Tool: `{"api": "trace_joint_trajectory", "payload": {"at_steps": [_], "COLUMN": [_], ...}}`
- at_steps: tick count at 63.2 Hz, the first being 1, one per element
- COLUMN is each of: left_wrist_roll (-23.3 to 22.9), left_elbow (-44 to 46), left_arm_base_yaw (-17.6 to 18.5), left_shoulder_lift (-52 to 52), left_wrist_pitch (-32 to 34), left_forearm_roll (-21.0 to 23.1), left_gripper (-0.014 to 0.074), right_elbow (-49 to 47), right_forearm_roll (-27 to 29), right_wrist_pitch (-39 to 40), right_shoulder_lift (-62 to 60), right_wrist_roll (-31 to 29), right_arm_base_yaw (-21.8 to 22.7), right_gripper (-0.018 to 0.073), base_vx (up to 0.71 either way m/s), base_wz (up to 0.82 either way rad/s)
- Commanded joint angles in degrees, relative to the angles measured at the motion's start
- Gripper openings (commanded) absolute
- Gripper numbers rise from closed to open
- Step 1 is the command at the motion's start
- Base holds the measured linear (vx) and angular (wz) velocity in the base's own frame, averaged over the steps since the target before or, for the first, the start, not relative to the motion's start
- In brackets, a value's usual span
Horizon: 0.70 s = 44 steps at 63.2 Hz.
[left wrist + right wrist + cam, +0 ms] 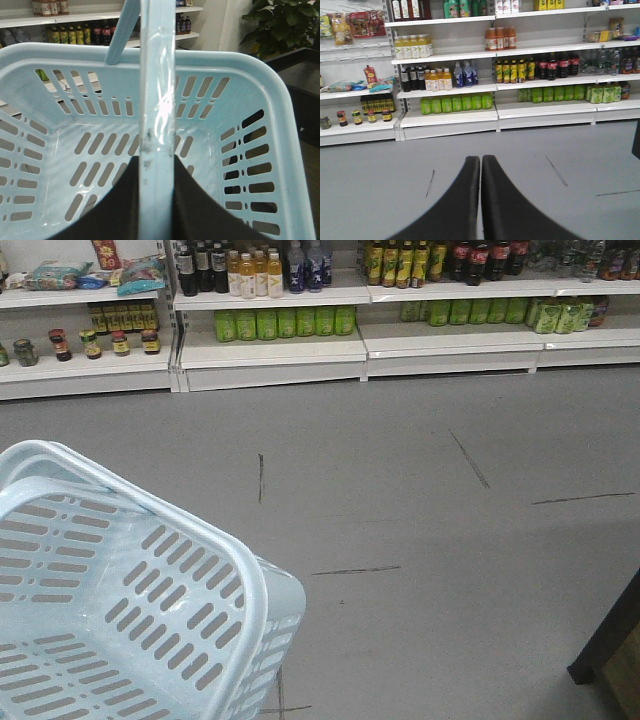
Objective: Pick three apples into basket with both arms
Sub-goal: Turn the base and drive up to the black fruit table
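Note:
The pale blue basket [262, 592] fills the lower left of the front view, tilted and held off the floor. In the left wrist view I look down into the basket [260, 100]; nothing lies in it. Its swing handle [157, 100] runs straight up the frame between my black fingers [120, 205]. My left gripper [156, 162] is shut on that handle. My right gripper [480, 160] is shut with nothing in it, its tips pressed together above the grey floor. No apples are in view in any view.
White store shelves [270, 345] with bottles, jars and green packs line the far side of the grey floor [430, 520]. A dark furniture leg [605, 640] stands at the lower right. A potted plant [282, 25] shows at the upper right of the left wrist view.

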<state>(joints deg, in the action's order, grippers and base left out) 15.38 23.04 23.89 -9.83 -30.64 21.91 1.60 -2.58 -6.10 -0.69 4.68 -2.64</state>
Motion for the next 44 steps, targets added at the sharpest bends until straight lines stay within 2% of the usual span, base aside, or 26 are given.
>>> {"api": "trace_joint_trajectory", "payload": {"at_steps": [1,44], "left_wrist_roll": [-0.33,-0.33], "left_elbow": [1.59,1.59], "left_arm_base_yaw": [-0.07,-0.07], "left_shoulder_lift": [-0.66,-0.66], "left_wrist_pitch": [6.07,6.07], "left_forearm_roll": [1.28,1.28], "left_gripper": [-0.0006,-0.0006], "right_elbow": [0.8,0.8], "right_forearm_roll": [-0.56,-0.56], "right_wrist_pitch": [3.9,3.9], "right_shoulder_lift": [-0.74,-0.74], "right_wrist_roll": [-0.3,-0.3], "right_arm_base_yaw": [0.38,0.38], "right_gripper": [-0.0004,-0.0004], "base_vx": [0.15,0.1], "base_wz": [-0.26,-0.34]}}
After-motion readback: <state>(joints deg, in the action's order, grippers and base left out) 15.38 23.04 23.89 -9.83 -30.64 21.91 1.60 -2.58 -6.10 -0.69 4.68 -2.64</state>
